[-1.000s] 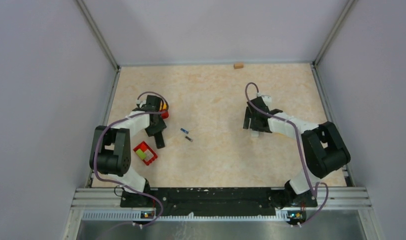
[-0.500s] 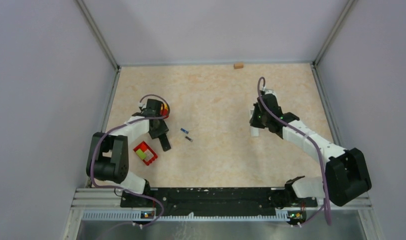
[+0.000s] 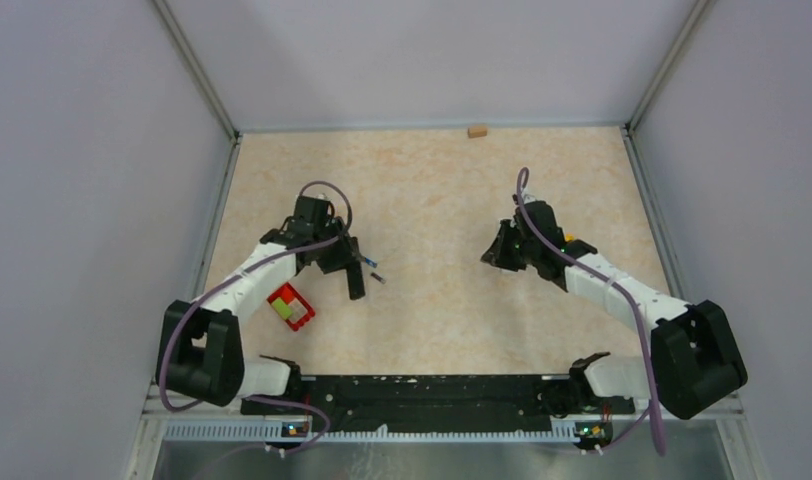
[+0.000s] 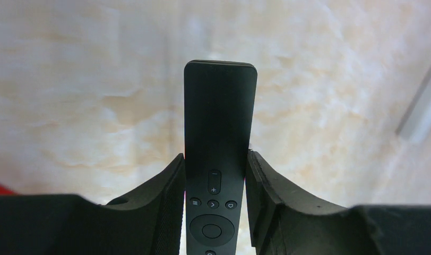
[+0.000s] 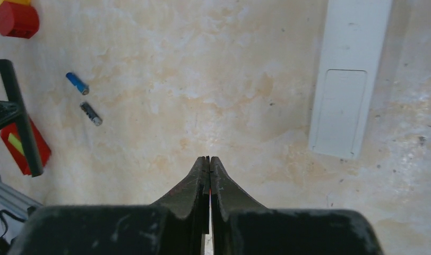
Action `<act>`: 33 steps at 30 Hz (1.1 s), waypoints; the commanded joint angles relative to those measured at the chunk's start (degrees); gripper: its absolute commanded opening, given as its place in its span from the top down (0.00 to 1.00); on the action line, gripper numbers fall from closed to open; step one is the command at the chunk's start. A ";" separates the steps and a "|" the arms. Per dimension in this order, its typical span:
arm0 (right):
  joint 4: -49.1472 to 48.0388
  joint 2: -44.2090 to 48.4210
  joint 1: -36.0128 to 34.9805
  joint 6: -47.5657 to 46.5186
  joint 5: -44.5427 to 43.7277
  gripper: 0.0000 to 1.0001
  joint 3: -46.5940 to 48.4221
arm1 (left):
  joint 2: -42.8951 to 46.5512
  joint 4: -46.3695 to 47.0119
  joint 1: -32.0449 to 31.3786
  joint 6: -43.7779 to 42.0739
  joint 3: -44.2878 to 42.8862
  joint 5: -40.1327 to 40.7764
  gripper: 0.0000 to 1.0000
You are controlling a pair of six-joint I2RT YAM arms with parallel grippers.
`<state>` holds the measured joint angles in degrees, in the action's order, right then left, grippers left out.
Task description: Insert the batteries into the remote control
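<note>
Currently we see left gripper (image 4: 214,159), reaching forward, pinching the black remote (image 4: 220,117); right gripper (image 5: 209,159), angled inward, pressed together empty; blue battery (image 5: 77,83) and dark battery (image 5: 91,113) lying between them on the table (image 5: 203,79).

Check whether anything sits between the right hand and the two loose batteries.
Nothing visible. Only bare tabletop lies between the shut right hand and the blue battery and dark battery. The black remote, gripped by the left hand, sits on their far side, not in the path.
</note>
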<state>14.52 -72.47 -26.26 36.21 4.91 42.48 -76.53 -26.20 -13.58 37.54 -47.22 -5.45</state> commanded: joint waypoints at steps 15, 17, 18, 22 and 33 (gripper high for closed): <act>-7.31 3.62 -3.19 7.15 -0.64 1.00 -8.76 | -20.04 13.76 -30.84 -9.73 -13.01 -1.11 0.79; -6.62 4.53 -3.22 7.43 -1.67 1.00 -9.49 | -21.58 14.38 -31.67 -10.79 -13.31 -0.88 0.77; -6.55 4.91 -3.23 7.47 -1.89 1.00 -9.96 | -22.11 14.60 -32.10 -11.15 -13.31 -0.58 0.73; -6.53 6.04 -3.23 7.52 -2.19 1.00 -10.96 | -22.48 17.49 -33.40 -12.98 -11.33 1.84 0.56; -6.48 6.90 -3.20 8.31 -1.65 1.00 -11.65 | -22.74 13.15 -37.33 -16.89 -9.08 11.95 0.27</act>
<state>9.04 -67.57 -29.10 43.77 3.97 31.38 -99.26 -11.51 -49.01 22.94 -57.19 1.85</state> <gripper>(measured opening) 0.008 0.721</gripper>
